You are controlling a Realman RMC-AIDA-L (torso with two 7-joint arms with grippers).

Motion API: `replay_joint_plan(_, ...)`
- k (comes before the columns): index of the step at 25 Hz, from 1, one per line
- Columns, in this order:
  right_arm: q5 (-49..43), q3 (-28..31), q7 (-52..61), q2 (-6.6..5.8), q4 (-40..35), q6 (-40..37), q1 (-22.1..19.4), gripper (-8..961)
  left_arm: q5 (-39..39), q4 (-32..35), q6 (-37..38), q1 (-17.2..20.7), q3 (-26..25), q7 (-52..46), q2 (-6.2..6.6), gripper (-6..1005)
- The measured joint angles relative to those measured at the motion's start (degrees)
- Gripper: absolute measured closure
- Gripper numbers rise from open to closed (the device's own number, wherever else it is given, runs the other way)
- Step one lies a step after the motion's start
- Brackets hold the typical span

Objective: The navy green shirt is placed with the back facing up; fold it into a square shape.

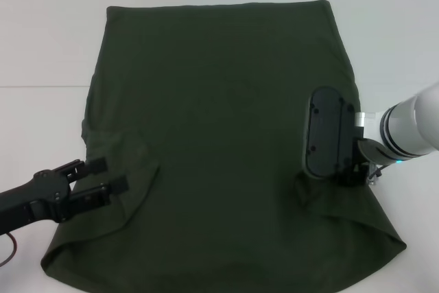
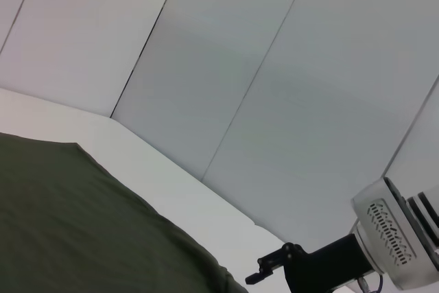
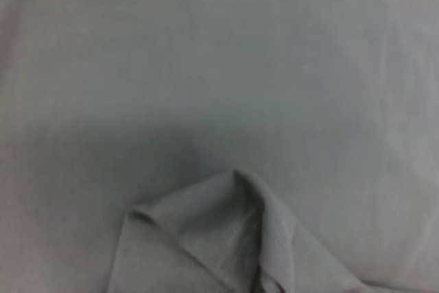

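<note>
The navy green shirt (image 1: pixel 219 135) lies spread flat over the white table, with sleeves folded in and small creases near both lower sides. My left gripper (image 1: pixel 108 175) is open at the shirt's lower left edge, its two black fingers (image 1: pixel 96 165) well above the fabric with nothing held. My right gripper (image 1: pixel 324 135) hovers over the shirt's right side, its black body hiding what is under it. The right wrist view shows the shirt (image 3: pixel 206 87) close up, with a folded flap of its cloth (image 3: pixel 219 245). The left wrist view shows the shirt (image 2: pixel 75 224) and the right gripper (image 2: pixel 274 265) beyond it.
The white table (image 1: pixel 41 46) extends past the shirt on both sides and at the back. A pale panelled wall (image 2: pixel 274 101) stands behind the table. The right arm's white forearm (image 1: pixel 415 125) comes in from the right edge.
</note>
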Motion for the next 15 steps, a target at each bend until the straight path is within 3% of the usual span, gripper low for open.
replay_joint_plan(15,0.0,0.2,0.4,-0.88,1.7,2.6,0.1,268,0.0,-0.4,-0.3,-0.3,0.0,0.0,-0.01,123)
